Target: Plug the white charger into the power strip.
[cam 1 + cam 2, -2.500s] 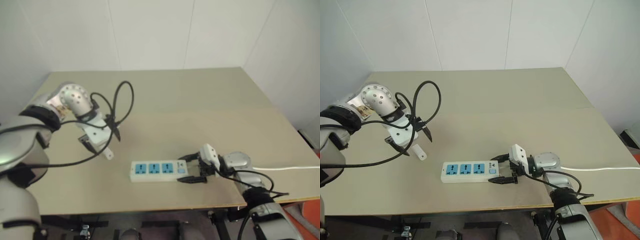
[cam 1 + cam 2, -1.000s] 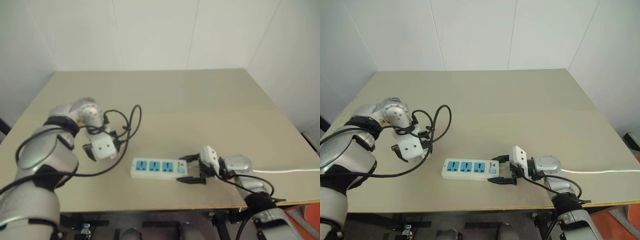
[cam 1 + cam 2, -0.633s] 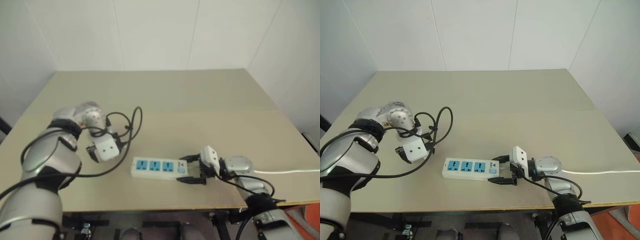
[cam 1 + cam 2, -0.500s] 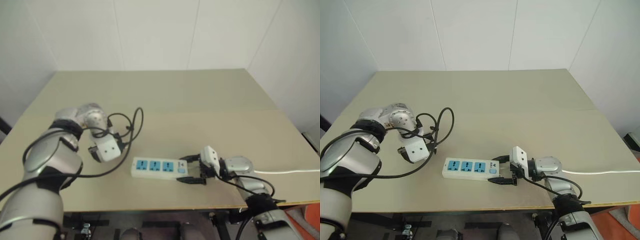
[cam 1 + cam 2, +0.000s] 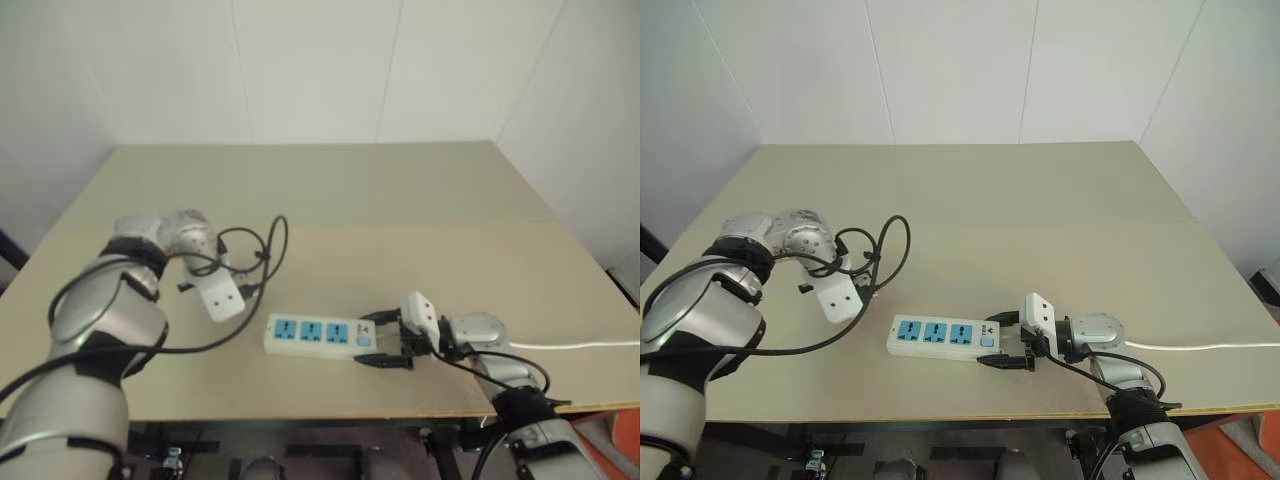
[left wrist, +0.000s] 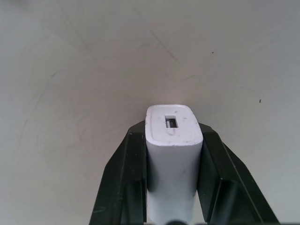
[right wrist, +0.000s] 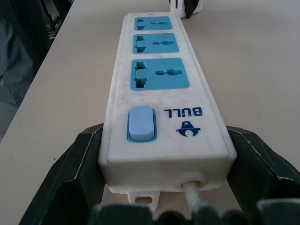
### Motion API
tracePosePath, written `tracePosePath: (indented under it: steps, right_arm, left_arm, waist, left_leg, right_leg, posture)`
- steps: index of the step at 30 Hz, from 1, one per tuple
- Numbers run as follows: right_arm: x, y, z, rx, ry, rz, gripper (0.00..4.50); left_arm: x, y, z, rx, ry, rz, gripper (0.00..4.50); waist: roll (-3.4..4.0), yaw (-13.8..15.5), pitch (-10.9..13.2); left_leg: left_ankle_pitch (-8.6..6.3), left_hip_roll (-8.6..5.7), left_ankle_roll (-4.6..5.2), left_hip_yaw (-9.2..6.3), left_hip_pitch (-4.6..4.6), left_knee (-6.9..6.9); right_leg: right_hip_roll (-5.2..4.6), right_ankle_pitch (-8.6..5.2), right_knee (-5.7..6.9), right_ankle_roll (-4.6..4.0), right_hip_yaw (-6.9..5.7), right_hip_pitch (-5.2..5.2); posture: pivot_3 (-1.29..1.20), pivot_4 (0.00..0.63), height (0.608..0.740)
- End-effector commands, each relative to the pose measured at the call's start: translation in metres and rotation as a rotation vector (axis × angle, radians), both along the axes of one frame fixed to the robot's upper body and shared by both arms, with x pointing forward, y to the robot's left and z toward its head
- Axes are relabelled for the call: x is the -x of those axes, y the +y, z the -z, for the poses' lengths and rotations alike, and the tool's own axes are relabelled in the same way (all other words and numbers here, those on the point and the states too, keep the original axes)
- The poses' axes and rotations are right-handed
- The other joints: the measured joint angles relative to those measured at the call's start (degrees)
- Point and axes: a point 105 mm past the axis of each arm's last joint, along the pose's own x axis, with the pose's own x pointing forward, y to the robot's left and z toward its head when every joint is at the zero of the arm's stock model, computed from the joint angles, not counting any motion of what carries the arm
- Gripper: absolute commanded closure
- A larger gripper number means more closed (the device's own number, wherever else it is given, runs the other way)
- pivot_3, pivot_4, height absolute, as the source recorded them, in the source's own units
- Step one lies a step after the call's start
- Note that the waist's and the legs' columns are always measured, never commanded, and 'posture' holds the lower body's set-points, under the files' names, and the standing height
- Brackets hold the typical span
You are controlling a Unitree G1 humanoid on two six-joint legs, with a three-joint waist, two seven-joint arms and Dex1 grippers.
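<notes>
Between my left end effector's two black fingers [image 6: 131,168]: the white charger [image 6: 172,159], item one. Pinched on both flanks, where a second ago my left end effector [image 6: 172,140] stood spread around it on the surface [image 5: 1040,200]. I judge the pick made and the carry to the strip next. Long axis runs across the fingers, roughly along the surface; the end with the small slot faces my wrist camera, so the prongs should lie on the hidden far end, though I cannot see them. If so, it needs turning prongs down before it can enter a socket. Location: left part of the surface, near the left end of the strip but apart from it.

Item two: the power strip [image 5: 943,338], lying flat, long axis left to right, three blue socket faces up, all empty. Switch [image 7: 140,123] and white cord [image 5: 1210,345] at its right end.

Item three: my right end effector [image 7: 166,154], fingers bracketing the strip's switch end on both long sides, steadying it. It has not shifted over the last second.

Item four: black cable loop [image 5: 885,255] from my left wrist, lying just beyond the charger, a possible snag during the carry.
</notes>
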Motion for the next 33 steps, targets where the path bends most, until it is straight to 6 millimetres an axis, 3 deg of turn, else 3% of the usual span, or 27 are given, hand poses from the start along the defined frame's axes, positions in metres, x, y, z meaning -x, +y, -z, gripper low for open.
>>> tracePosePath:
  steps: [1,7,10,15,18,21,25,33]
  right_arm:
    - [-0.001,-0.005,0.002,0.029,-0.003,0.015,1.09]
    - [-0.001,-0.005,0.003,0.032,-0.002,0.012,1.09]
    - [-0.001,-0.006,0.002,0.032,-0.002,0.01,1.09]
    - [-0.001,-0.004,0.001,0.016,-0.003,0.007,1.09]
    - [0.0,-0.002,0.001,0.005,0.0,-0.001,1.09]
    - [-0.002,0.0,0.004,0.006,0.0,-0.007,1.09]
    - [-0.005,0.003,0.006,-0.001,-0.001,-0.012,1.09]
    - [-0.012,0.015,0.006,-0.029,-0.007,-0.039,1.09]
  left_arm:
    - [-0.002,-0.011,-0.005,0.083,-0.005,-0.018,3.49]
    - [-0.001,-0.058,-0.038,0.55,0.148,-0.152,3.49]
    - [-0.005,-0.071,-0.06,0.777,0.168,-0.195,3.49]
    - [-0.003,-0.083,-0.109,1.284,0.308,-0.238,3.49]
    - [0.001,-0.085,-0.124,1.536,0.446,-0.291,3.49]
    - [0.011,-0.091,-0.119,1.733,0.573,-0.413,3.49]
    - [0.029,-0.103,-0.109,1.842,0.677,-0.51,3.49]
    - [0.063,-0.124,-0.08,1.786,0.876,-0.529,3.49]
  waist:
    - [0.0,0.0,0.0]
    - [-0.01,0.0,0.0]
    - [-0.01,-0.2,0.0]
    - [-0.01,-0.4,0.0]
    - [0.0,-0.4,0.0]
    - [0.01,-0.4,0.0]
    - [-0.01,-0.5,0.0]
    - [-0.01,-1.0,-0.1]
  left_leg:
    - [0.0,0.0,0.0,0.0,0.03,0.0]
    - [0.0,0.02,0.0,-0.01,-0.01,0.01]
    - [-0.01,0.02,0.02,-0.03,-0.02,0.01]
    - [-0.03,0.03,0.05,-0.05,-0.01,0.01]
    - [-0.03,0.03,0.05,-0.06,0.01,0.02]
    - [-0.03,0.04,0.04,-0.08,0.05,0.03]
    - [-0.02,0.07,0.03,-0.08,0.16,0.03]
    - [-0.02,0.09,0.02,-0.07,0.38,-0.02]
  right_leg:
    - [0.0,0.0,-0.01,0.0,0.0,0.04]
    - [-0.02,0.0,-0.01,0.0,-0.07,0.06]
    - [-0.01,0.0,-0.01,0.0,-0.06,0.03]
    - [-0.02,-0.02,0.02,0.03,-0.04,0.03]
    - [-0.02,-0.02,0.02,0.02,-0.05,0.04]
    - [-0.03,-0.02,0.06,0.03,-0.05,0.07]
    - [-0.02,-0.01,0.06,0.02,-0.04,0.11]
    - [0.05,0.0,0.09,-0.01,-0.01,0.25]
  posture:
    - [0.0,0.15,0.74]
    - [0.0,0.15,0.74]
    - [0.0,0.15,0.74]
    - [0.0,0.15,0.74]
    - [0.0,0.15,0.74]
    - [0.0,0.15,0.74]
    - [0.0,0.15,0.74]
    - [0.0,0.15,0.74]
